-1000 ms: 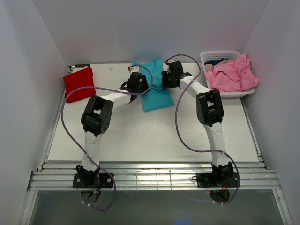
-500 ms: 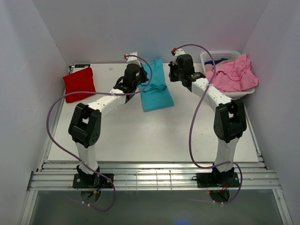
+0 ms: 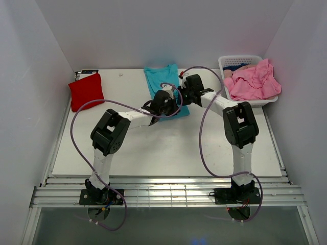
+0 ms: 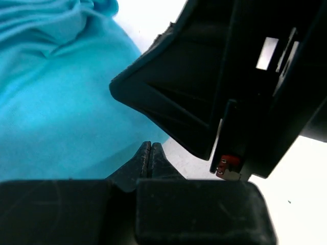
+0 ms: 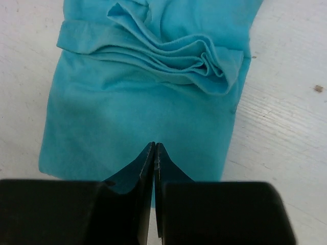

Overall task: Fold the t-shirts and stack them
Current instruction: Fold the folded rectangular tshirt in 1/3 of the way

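A teal t-shirt (image 3: pixel 161 79) lies folded lengthwise at the back middle of the table. A bunched fold (image 5: pixel 173 53) crosses it. Both grippers are down at its near end, close together. My left gripper (image 4: pixel 150 144) is shut, its tips at the shirt's near right edge (image 4: pixel 56 102). My right gripper (image 5: pixel 155 145) is also shut, tips over the flat teal cloth (image 5: pixel 143 112) just inside the near edge. No cloth shows between either pair of jaws. A folded red t-shirt (image 3: pixel 86 91) lies at the back left. Pink t-shirts (image 3: pixel 253 81) are heaped in the basket.
The white slotted basket (image 3: pixel 240 58) stands at the back right corner. A small dark flat object (image 3: pixel 89 71) lies behind the red shirt. White walls close in the table on three sides. The right arm's black wrist body (image 4: pixel 245 76) hangs close beside my left gripper.
Both grippers have shut. Both arms moved toward the front of the shirt, and now sit at its near end. The teal shirt has barely shifted.
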Tool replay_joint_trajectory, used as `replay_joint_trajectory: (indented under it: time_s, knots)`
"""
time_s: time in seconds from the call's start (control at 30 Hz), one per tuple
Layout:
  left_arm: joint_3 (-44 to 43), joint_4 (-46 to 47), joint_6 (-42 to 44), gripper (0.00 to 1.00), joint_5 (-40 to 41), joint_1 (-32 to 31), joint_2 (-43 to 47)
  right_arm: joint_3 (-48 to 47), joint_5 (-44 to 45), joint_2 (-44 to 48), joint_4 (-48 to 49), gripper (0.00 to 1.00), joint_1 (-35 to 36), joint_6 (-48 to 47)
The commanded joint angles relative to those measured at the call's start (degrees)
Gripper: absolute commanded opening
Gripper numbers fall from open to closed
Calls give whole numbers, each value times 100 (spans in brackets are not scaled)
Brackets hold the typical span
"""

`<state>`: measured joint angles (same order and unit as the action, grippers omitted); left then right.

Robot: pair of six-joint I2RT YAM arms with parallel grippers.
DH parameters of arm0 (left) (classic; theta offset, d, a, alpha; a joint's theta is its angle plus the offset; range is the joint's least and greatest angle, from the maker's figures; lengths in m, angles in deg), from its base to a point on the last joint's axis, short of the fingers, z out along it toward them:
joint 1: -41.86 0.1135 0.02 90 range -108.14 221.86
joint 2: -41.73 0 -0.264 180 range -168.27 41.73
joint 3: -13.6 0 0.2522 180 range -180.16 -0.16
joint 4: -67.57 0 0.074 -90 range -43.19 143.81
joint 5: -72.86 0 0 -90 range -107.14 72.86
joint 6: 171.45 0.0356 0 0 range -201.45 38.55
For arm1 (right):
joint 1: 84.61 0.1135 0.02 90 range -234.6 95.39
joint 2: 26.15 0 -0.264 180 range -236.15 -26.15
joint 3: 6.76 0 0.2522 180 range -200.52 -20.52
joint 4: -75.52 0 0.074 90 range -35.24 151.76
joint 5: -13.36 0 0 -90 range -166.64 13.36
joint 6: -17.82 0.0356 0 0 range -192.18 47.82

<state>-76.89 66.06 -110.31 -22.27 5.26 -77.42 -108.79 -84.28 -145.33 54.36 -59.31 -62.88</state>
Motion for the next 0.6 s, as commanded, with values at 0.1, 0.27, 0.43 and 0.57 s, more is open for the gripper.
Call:
replay_joint_trajectory:
  time_s: [0.1,0.27,0.43,0.57]
  knots:
    - [254,321,-14,0,-15,4,6,-287,-449,-176,107,8,19,133]
    - [571,576,-14,0,46,-5,111,-410,-519,-326,89,8,19,151]
    - [800,682,82,0,126,-5,138,-524,-528,-483,142,8,19,151]
    - [1019,752,-23,0,82,-5,199,-954,-590,-765,81,8,19,151]
